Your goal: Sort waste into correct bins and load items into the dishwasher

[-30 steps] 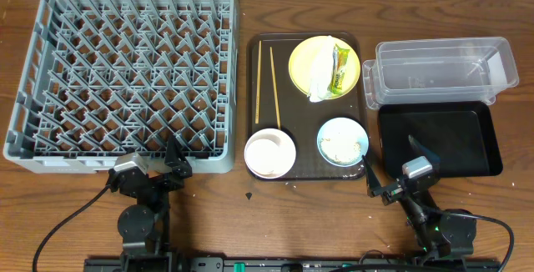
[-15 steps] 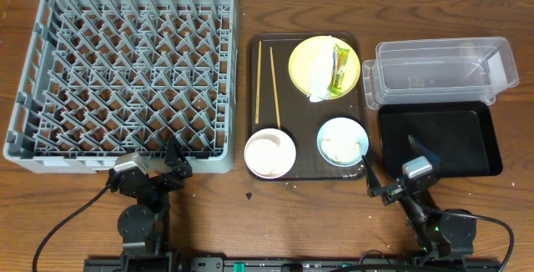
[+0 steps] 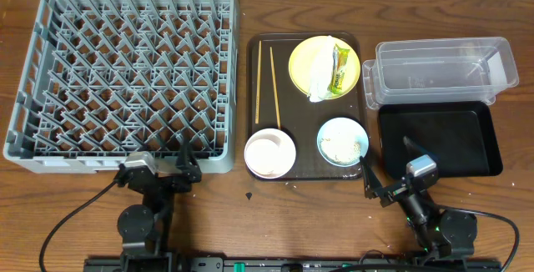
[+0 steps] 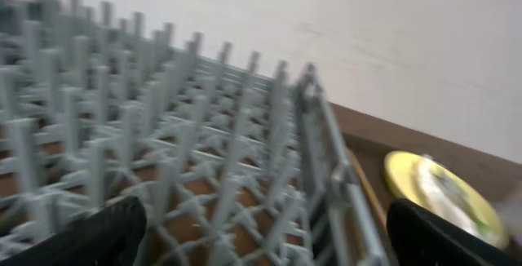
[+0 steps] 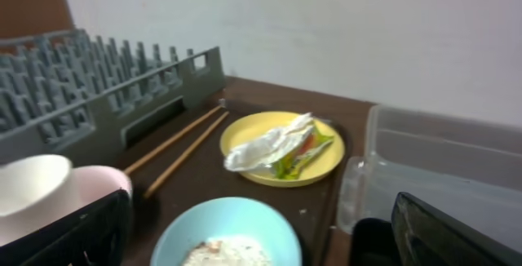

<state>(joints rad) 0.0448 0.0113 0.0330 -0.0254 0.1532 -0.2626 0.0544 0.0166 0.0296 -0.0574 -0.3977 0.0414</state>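
Note:
The grey dishwasher rack (image 3: 125, 72) fills the left of the table. On the brown serving tray (image 3: 302, 113) lie two chopsticks (image 3: 267, 84). A yellow plate (image 3: 317, 55) there carries a crumpled napkin (image 3: 319, 78) and a green-and-yellow wrapper (image 3: 340, 68). The tray also holds a white bowl (image 3: 269, 153) and a light blue bowl (image 3: 342, 141) with rice scraps. My left gripper (image 3: 179, 165) stands open at the rack's near edge. My right gripper (image 3: 390, 162) is open too, just short of the blue bowl (image 5: 228, 233). Both are empty. A pale cup (image 5: 102, 186) sits beside the white bowl.
A clear tub (image 3: 442, 72) stands at the back right, with a black tray (image 3: 438, 138) in front of it. The left wrist view is blurred and shows the rack's pegs (image 4: 163, 135) and the plate (image 4: 440, 188). Crumbs dot the wood near the tray's front edge.
The left arm has swung a little to the right along the rack's near edge. The right arm has shifted slightly. Nothing on the table has moved.

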